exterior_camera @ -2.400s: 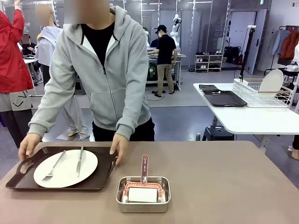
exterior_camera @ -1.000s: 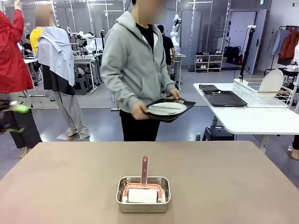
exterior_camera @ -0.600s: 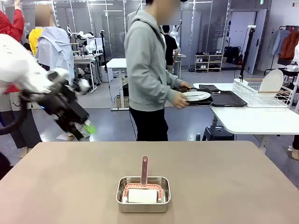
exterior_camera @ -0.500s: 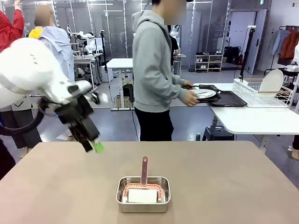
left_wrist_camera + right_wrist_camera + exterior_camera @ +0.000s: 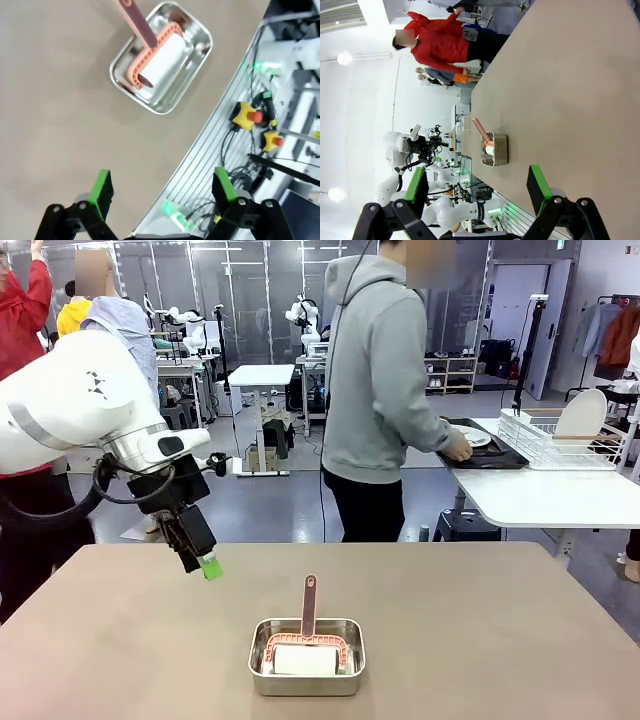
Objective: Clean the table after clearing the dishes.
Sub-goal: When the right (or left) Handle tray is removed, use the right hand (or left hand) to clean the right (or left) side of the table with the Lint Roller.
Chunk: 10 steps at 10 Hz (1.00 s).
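Observation:
The taupe-brown table (image 5: pixel 480 620) carries a steel pan (image 5: pixel 307 655) near its front middle. In the pan lies a white roller with a pink frame and handle (image 5: pixel 308 632). My left gripper (image 5: pixel 205 562) hangs open over the table's left part, left of and behind the pan. From the left wrist view the pan (image 5: pixel 160 57) lies ahead of the open gripper (image 5: pixel 162 187), nothing between the fingers. My right gripper (image 5: pixel 476 185) is open and empty, the pan (image 5: pixel 495 150) far off. A person in a grey hoodie (image 5: pixel 385 390) sets the dishes (image 5: pixel 472 436), a white plate on a dark tray, on the white side table.
The white side table (image 5: pixel 540 495) stands at the right behind the brown table, with a wire dish rack (image 5: pixel 555 440) holding a plate. Other people stand at the far left. The robot's base with yellow stop buttons (image 5: pixel 247 114) borders the table's near edge.
The person lifted the tray with the plate off the brown table and carried it right to the white table. My left arm swung in from the left and lowered over the table.

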Each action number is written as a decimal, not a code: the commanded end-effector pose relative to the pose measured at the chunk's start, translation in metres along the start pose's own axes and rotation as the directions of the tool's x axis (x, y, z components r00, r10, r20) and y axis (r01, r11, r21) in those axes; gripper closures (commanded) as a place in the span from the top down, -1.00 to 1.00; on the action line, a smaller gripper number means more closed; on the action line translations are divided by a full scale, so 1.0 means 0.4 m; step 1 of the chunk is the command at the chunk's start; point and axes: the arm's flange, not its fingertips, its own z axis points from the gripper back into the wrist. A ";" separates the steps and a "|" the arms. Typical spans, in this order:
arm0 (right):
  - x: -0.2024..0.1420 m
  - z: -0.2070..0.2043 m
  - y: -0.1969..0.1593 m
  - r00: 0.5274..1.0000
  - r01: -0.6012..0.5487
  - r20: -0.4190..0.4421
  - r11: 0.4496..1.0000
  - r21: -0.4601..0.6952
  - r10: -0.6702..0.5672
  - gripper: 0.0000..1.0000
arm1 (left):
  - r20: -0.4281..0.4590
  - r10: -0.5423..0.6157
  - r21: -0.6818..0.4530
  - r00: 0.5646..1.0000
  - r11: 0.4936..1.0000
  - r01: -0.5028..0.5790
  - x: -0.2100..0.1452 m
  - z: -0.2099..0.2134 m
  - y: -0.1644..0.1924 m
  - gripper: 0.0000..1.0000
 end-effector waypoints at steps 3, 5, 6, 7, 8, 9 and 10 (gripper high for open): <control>-0.003 0.000 0.012 1.000 -0.003 0.009 1.000 0.016 0.003 1.00 | -0.163 -0.303 0.137 0.939 0.935 0.326 0.068 0.002 -0.056 1.00; -0.003 0.000 0.012 1.000 -0.003 0.009 1.000 0.016 0.003 1.00 | -0.318 -0.464 0.189 0.826 0.823 0.535 0.267 -0.014 -0.065 1.00; -0.003 0.000 0.012 1.000 -0.003 0.009 1.000 0.016 0.003 1.00 | -0.360 -0.527 0.138 0.770 0.786 0.603 0.352 -0.037 -0.063 1.00; -0.003 0.000 0.012 1.000 -0.003 0.009 1.000 0.016 0.003 1.00 | -0.362 -0.602 0.075 0.712 0.742 0.666 0.423 -0.065 -0.060 1.00; -0.003 0.000 0.012 1.000 -0.003 0.009 1.000 0.016 0.003 1.00 | -0.391 -0.662 0.034 0.640 0.684 0.729 0.485 -0.100 -0.056 1.00; -0.003 0.000 0.012 1.000 -0.003 0.009 1.000 0.016 0.003 1.00 | -0.412 -0.696 -0.024 0.588 0.654 0.756 0.532 -0.128 -0.045 1.00; -0.003 0.000 0.012 1.000 -0.003 0.009 1.000 0.016 0.003 1.00 | -0.419 -0.720 -0.052 0.554 0.628 0.777 0.576 -0.151 -0.038 1.00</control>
